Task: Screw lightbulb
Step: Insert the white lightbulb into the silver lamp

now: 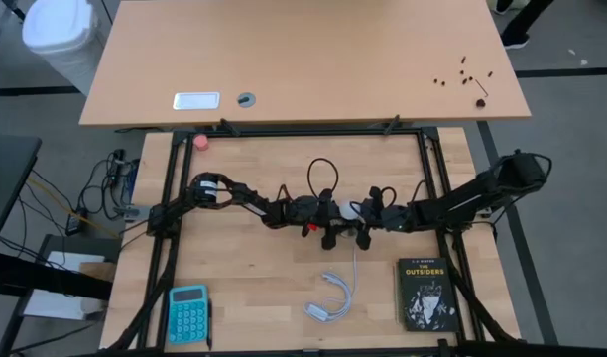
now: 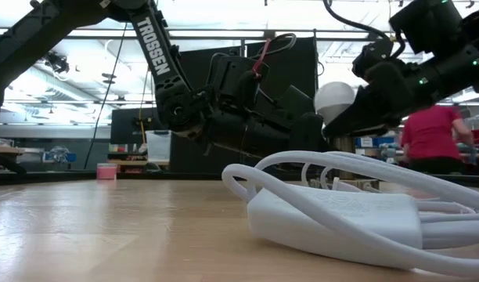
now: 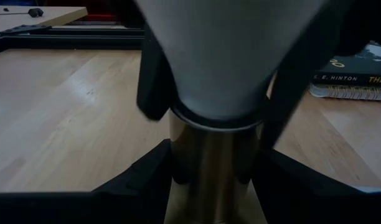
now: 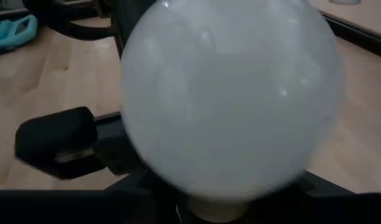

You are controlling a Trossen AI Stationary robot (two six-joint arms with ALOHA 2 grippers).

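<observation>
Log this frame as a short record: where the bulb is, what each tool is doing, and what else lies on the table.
bulb: lightbulb held above the table's middle, between the two arms
right tool: right tool closed on the lightbulb's globe
left tool: left tool gripping a brass-coloured socket that meets the bulb's narrow end
screwed in: cannot tell
table, near edge: teal calculator, white cord, black book

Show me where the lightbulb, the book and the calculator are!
lightbulb (image 4: 231, 99), right wrist view, middle of its round white globe.
book (image 1: 425, 294), high view, middle of its black cover.
calculator (image 1: 188, 313), high view, its blue keypad.
</observation>
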